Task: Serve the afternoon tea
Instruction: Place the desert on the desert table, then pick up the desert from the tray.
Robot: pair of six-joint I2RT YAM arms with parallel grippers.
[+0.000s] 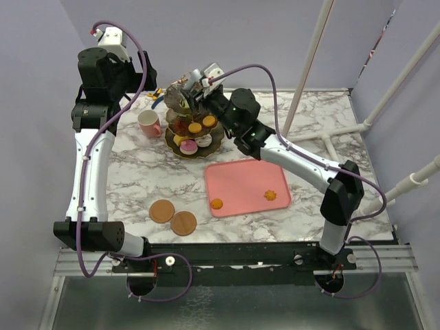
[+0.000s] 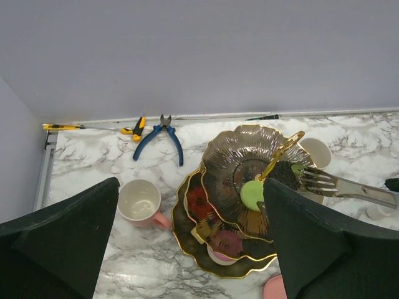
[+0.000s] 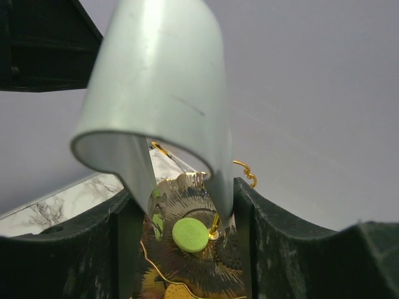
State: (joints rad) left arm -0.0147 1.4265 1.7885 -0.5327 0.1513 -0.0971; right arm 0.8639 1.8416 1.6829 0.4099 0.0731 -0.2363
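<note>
My right jaws pinch the metal tongs (image 3: 163, 81) above the far three-tier stand (image 2: 229, 156), the green cookie (image 3: 190, 235) already lying flat on its top tier, while my left jaws hang spread wide off to the left, out of the way

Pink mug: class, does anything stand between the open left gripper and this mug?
Nothing visible does. The pink mug sits on bare table below the open left gripper. The tiered stand is close beside the mug, not between the two.
</note>
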